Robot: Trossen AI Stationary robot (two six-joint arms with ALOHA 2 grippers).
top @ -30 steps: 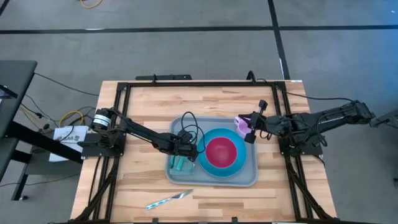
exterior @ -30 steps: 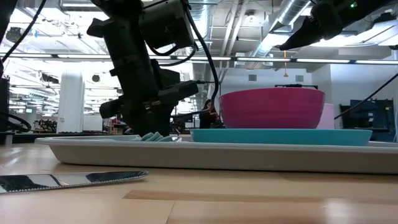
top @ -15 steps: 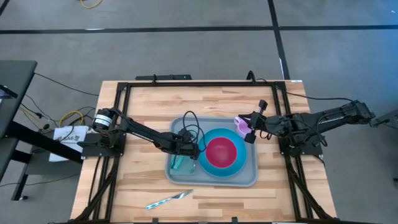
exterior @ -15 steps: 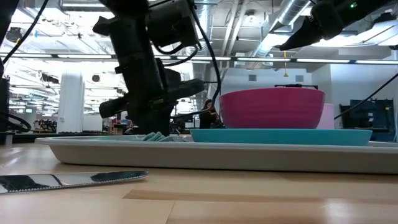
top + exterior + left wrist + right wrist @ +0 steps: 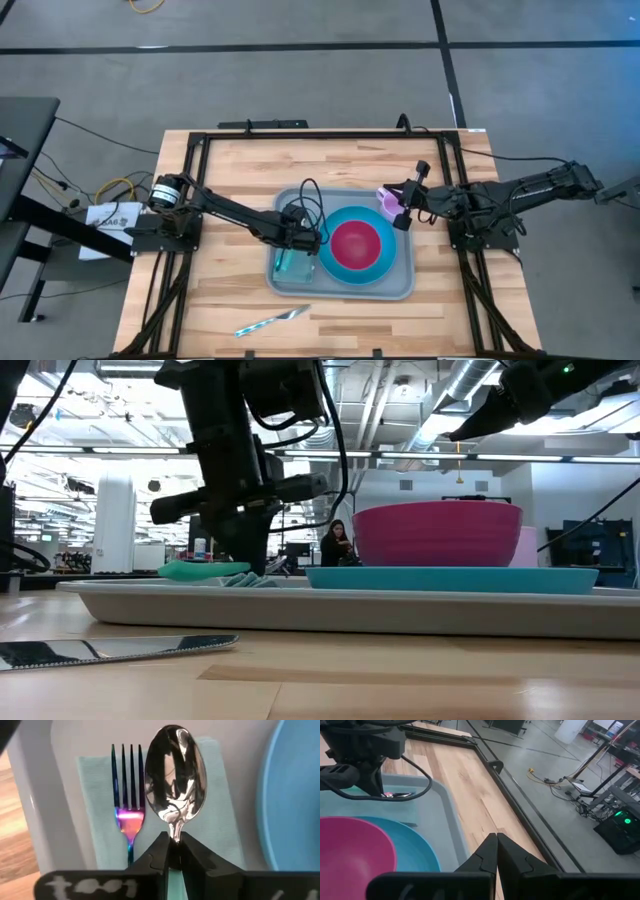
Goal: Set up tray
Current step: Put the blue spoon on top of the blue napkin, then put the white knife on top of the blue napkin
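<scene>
With its fingers pinched on the neck of a spoon [image 5: 174, 780], the left gripper [image 5: 170, 851] holds the bowl of that utensil over the teal napkin [image 5: 97, 810], beside a fork [image 5: 127, 815] that already lies on it, tines pointing the same way; the parallel arrangement suggests a place setting laid out at one end of the tray [image 5: 400, 285]. The spoon no longer rests on the napkin but is lifted just clear of it. Seen from above, the tray sits near the middle of the wooden table [image 5: 230, 170] and contains, toward its left edge, the napkin with its cutlery, and across its centre a round blue plate [image 5: 372, 268] carrying a magenta bowl [image 5: 355, 243], placed centrally so that the cutlery flanks it. A pink cup [image 5: 387, 203] stands at the tray's far right corner, just in front of the right gripper [image 5: 403, 215], which hangs over that corner with its fingers pressed together and holding nothing. One table knife [image 5: 270, 322] lies on the bare wood near the table's front edge, outside the tray, so the setting is judged incomplete.
</scene>
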